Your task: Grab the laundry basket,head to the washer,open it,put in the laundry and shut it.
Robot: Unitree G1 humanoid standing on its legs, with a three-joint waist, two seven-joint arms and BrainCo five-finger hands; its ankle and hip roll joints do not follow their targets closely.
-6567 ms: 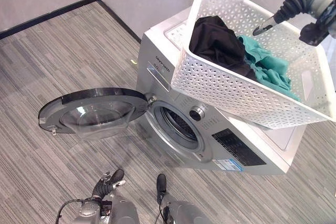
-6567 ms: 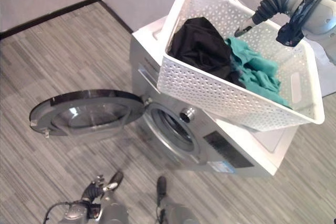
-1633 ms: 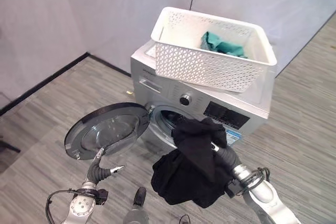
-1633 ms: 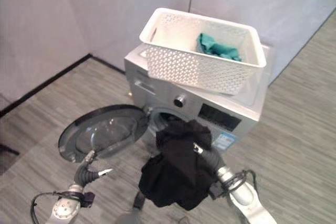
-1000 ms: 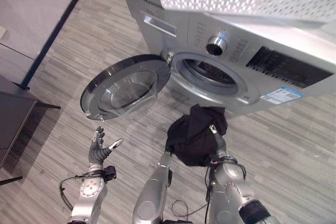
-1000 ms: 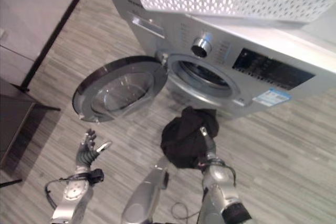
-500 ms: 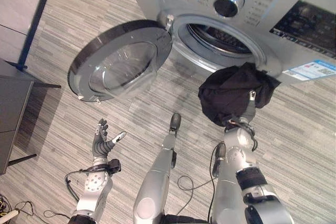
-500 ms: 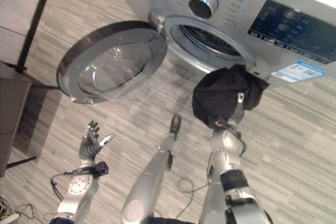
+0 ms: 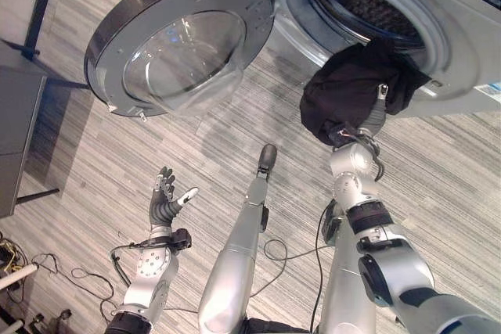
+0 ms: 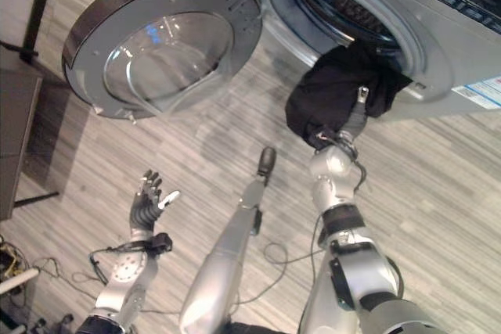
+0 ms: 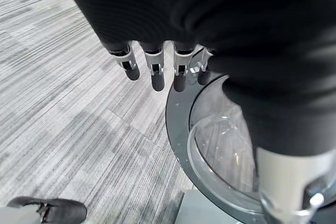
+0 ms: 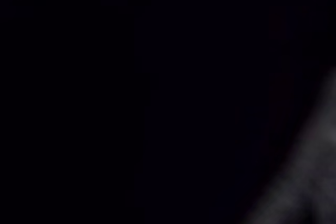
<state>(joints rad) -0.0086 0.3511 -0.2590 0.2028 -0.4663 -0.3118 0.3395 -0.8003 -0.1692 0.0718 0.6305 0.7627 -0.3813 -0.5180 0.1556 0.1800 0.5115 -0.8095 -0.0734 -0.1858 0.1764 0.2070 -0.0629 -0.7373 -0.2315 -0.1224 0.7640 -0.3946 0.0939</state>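
Black cloth [image 9: 356,91] has moved up to the washer [image 9: 454,13] mouth, now lying over its lower rim.
The right hand's [image 9: 379,111] fingers are closed on the cloth; left hand [image 9: 167,202] hangs low, fingers relaxed, door [image 9: 176,37] swung wide.

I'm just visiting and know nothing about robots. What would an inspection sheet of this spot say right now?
Surface: grey striped floor.
Job's things: washer, its door swung wide open; black garment bunched at the lower rim of the drum opening, draped over the right hand.
Clutter: nothing seen.
Hands: left hand open, idle, over the floor; right hand mostly hidden in the garment, one finger showing.
Cables: thin cords on the floor, far left.
Surroundings: dark furniture at left.
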